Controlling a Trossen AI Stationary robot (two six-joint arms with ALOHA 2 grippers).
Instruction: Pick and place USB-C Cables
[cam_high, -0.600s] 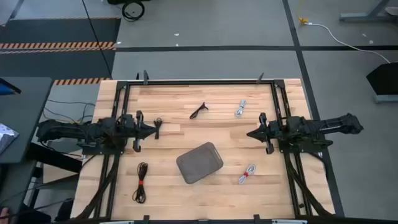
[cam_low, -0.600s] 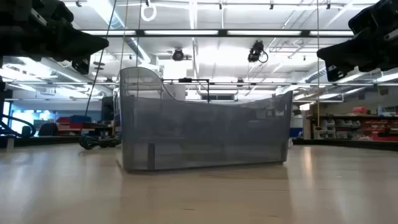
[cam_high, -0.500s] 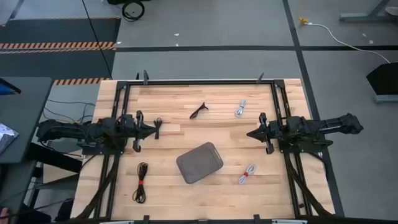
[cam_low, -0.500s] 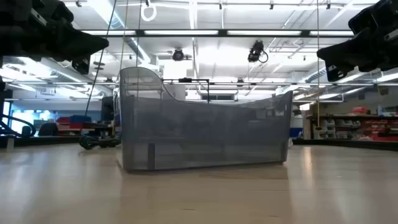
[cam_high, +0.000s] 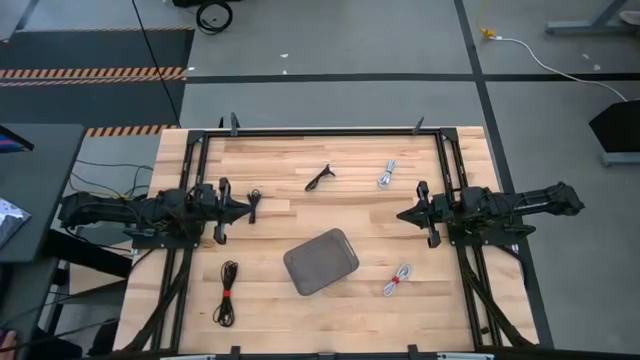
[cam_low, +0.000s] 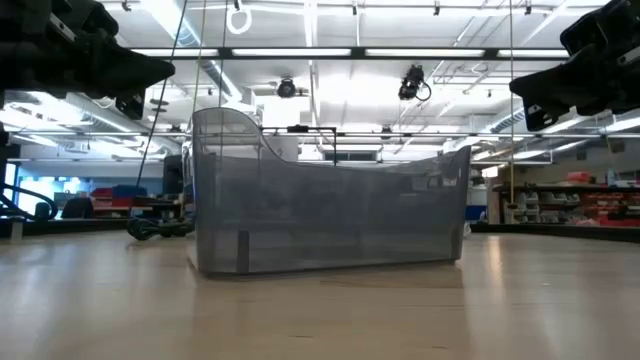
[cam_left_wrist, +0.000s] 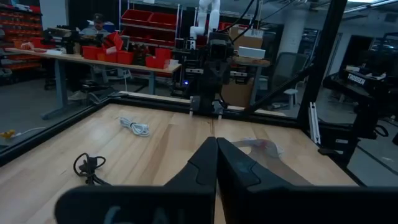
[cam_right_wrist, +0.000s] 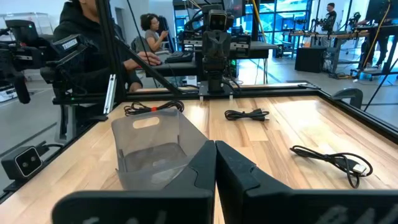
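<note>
USB-C cables (cam_high: 394, 280) loose on worktop (cam_high: 280, 170) | left pincer (cam_high: 246, 209), right pincer (cam_high: 402, 214) clenched, empty | risk: thin coils slip, snag tray (cam_high: 320, 261) rim

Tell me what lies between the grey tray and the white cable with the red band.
Nothing: in the high view only bare wood separates the grey tray from the white cable with the red band.

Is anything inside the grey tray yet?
The grey tray looks empty from above, and through its translucent walls in the low view no cable shows inside. What lies on the table directly behind it is covered in the low view.
</note>
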